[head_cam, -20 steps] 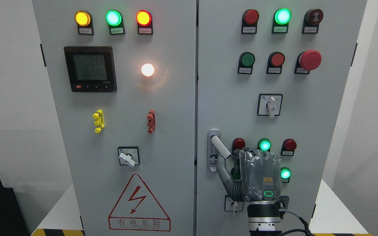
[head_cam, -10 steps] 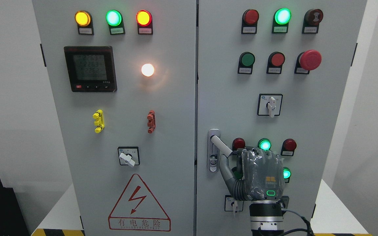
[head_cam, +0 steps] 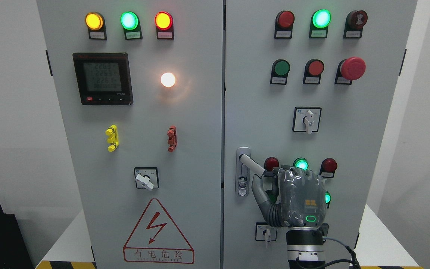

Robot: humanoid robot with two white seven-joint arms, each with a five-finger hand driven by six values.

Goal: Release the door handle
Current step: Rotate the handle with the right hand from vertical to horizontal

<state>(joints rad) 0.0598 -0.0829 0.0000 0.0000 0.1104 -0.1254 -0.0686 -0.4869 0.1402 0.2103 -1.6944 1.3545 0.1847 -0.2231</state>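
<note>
Right hand (head_cam: pixel 300 198) at the lower part of the right cabinet door (head_cam: pixel 259 112), fingers curled beside the door handle (head_cam: pixel 253 165), handle swung out, thumb beneath it

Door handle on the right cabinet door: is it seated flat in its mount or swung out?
Swung out. The door handle angles down-right from its mount, its free end at the right hand.

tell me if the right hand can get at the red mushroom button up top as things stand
Probably yes. The right hand sits at the door handle, and the panel face up to the red mushroom button looks unobstructed, though it is a long upward reach.
</note>
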